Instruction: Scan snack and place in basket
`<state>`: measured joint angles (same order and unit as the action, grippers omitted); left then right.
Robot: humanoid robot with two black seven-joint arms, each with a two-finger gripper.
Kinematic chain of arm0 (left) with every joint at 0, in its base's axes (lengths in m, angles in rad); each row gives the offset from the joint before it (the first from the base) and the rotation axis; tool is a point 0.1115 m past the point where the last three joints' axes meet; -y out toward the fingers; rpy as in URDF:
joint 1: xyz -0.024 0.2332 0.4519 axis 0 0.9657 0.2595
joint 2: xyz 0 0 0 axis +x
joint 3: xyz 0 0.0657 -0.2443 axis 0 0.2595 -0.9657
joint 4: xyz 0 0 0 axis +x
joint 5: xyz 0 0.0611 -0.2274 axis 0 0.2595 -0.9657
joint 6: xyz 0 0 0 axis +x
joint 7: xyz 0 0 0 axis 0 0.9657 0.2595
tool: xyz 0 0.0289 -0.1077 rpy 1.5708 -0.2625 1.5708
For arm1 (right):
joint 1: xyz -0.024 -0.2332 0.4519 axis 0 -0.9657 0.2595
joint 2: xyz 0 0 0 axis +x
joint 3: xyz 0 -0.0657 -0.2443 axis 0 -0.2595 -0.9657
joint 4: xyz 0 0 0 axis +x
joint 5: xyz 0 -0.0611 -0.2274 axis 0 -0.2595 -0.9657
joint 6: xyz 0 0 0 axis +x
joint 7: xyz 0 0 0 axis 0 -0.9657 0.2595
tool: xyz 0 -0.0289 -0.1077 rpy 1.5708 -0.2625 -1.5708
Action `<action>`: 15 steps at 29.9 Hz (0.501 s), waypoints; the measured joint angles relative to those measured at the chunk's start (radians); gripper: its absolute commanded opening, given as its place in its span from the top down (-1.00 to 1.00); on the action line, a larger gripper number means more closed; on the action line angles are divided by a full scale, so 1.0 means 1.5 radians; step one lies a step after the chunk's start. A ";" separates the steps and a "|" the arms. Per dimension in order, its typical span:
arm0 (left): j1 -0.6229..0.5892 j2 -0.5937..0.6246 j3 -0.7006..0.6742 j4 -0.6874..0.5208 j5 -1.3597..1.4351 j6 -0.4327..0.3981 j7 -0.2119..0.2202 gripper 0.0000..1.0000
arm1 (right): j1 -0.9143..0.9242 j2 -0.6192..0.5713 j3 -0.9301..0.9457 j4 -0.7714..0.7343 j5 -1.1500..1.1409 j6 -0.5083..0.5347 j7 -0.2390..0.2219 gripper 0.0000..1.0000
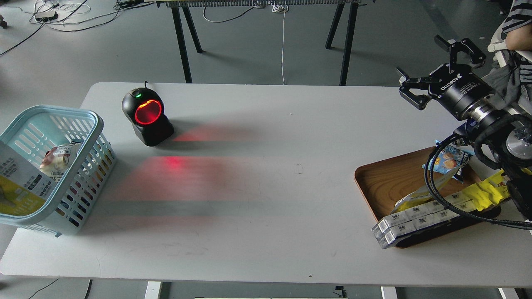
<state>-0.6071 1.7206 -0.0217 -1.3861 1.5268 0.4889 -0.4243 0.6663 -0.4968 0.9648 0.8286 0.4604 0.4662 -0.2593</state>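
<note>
The snack pouch (18, 182), white at the top and yellow below, leans inside the light blue basket (89, 137) at the table's left end, partly cut off by the view's left edge. My left gripper is out of view. My right gripper (438, 66) is open and empty, held above the table's far right corner, far from the basket.
A black scanner (146, 116) with a glowing red window stands right of the basket and throws red light on the table. Another packet (58, 160) lies in the basket. A brown wooden tray (386, 182) at the right holds a blue packet (447, 160), a yellow wrapper (484, 193) and white boxes (415, 222).
</note>
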 measured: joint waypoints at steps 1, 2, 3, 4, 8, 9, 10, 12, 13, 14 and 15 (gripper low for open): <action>-0.003 0.005 -0.018 0.000 -0.005 0.000 0.000 -0.98 | 0.001 0.000 0.000 0.000 0.000 0.000 0.000 -1.00; -0.009 0.008 -0.040 0.002 -0.016 0.000 0.000 -0.98 | 0.002 0.000 0.000 0.000 0.000 0.000 0.000 -1.00; -0.018 0.010 -0.061 0.005 -0.034 0.000 0.000 -0.98 | 0.002 0.000 0.000 0.000 0.000 0.000 0.000 -1.00; -0.029 0.011 -0.080 0.009 -0.054 0.000 0.000 -0.98 | 0.003 0.000 0.000 0.001 0.000 0.000 0.000 -1.00; -0.102 0.006 -0.154 0.014 -0.160 -0.006 0.004 -0.98 | 0.005 -0.001 0.000 0.004 0.000 0.000 0.000 -1.00; -0.127 0.001 -0.170 0.014 -0.193 -0.022 0.006 -0.98 | 0.006 -0.001 0.001 0.004 0.000 0.000 0.000 -1.00; -0.151 -0.007 -0.183 0.014 -0.226 -0.044 0.008 -0.98 | 0.008 -0.001 0.001 0.005 0.000 0.000 0.000 -1.00; -0.208 -0.037 -0.203 0.016 -0.312 -0.092 0.009 -0.98 | 0.016 -0.003 0.001 0.010 0.000 0.000 -0.001 -1.00; -0.226 -0.056 -0.208 0.019 -0.352 -0.108 0.010 -0.98 | 0.018 -0.004 0.001 0.011 0.000 0.000 -0.001 -1.00; -0.253 -0.080 -0.212 0.021 -0.397 -0.121 0.010 -0.98 | 0.020 -0.005 0.001 0.012 -0.001 0.000 -0.001 -1.00; -0.275 -0.107 -0.214 0.023 -0.446 -0.131 0.012 -0.98 | 0.022 -0.005 0.001 0.013 -0.002 0.000 -0.001 -1.00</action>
<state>-1.0191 1.5605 -0.3421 -1.3511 0.8575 0.2930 -0.4067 0.6998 -0.5047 0.9666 0.8476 0.4569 0.4663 -0.2613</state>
